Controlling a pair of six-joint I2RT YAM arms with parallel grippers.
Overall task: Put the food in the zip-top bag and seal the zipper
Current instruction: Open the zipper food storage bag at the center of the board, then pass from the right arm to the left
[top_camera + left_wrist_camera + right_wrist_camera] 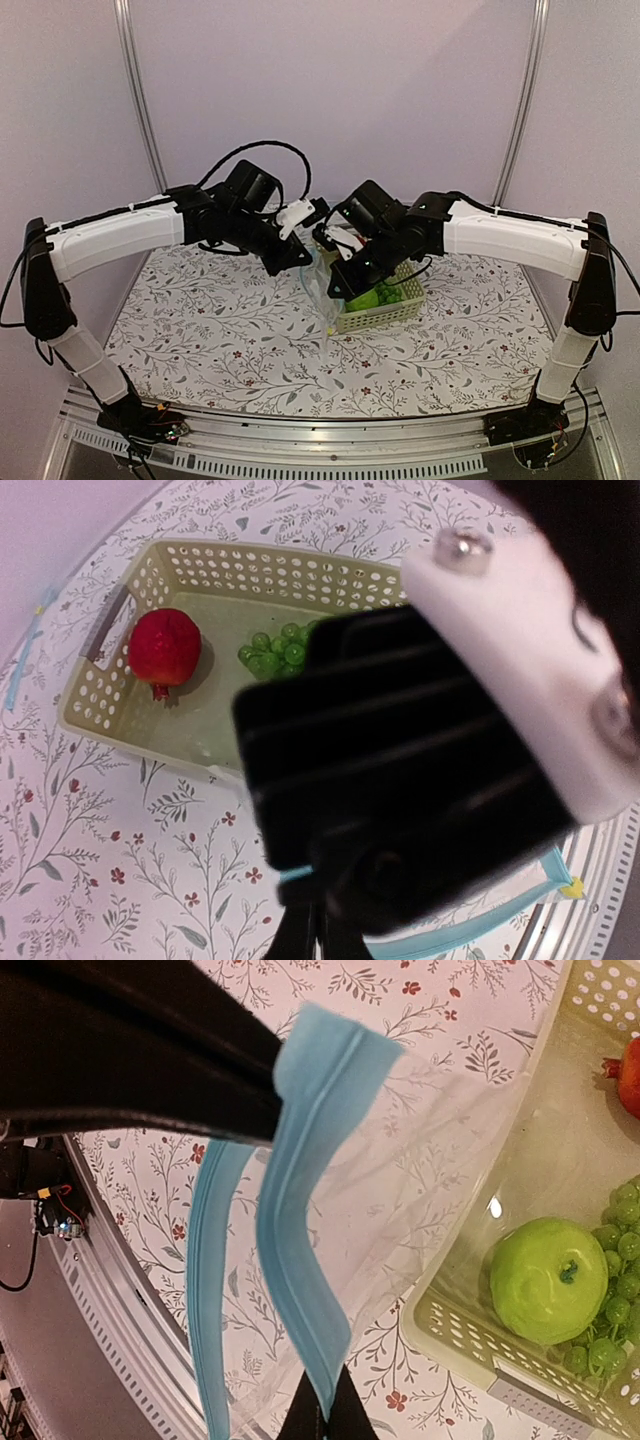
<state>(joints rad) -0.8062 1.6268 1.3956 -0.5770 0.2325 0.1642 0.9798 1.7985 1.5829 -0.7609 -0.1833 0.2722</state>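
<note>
The clear zip-top bag (pixel 400 1190) hangs between my two grippers, above the floral cloth beside the basket. Its light blue zipper (pixel 300 1260) shows as two separated lips, so the mouth is parted. My right gripper (pixel 325 1422) is shut on the lower end of one lip. My left gripper (pixel 308 938) is shut on the other lip. Both grippers meet over the table's middle in the top view, left (pixel 300 255) and right (pixel 335 285). The green apple (pixel 548 1280) and the red fruit (pixel 163 648) lie in the basket.
The pale green perforated basket (pixel 215 568) stands right of the bag and also holds a bunch of green grapes (pixel 275 652). The right arm's black and white wrist (pixel 430 750) fills much of the left wrist view. A metal rail (pixel 110 1290) runs along the near table edge.
</note>
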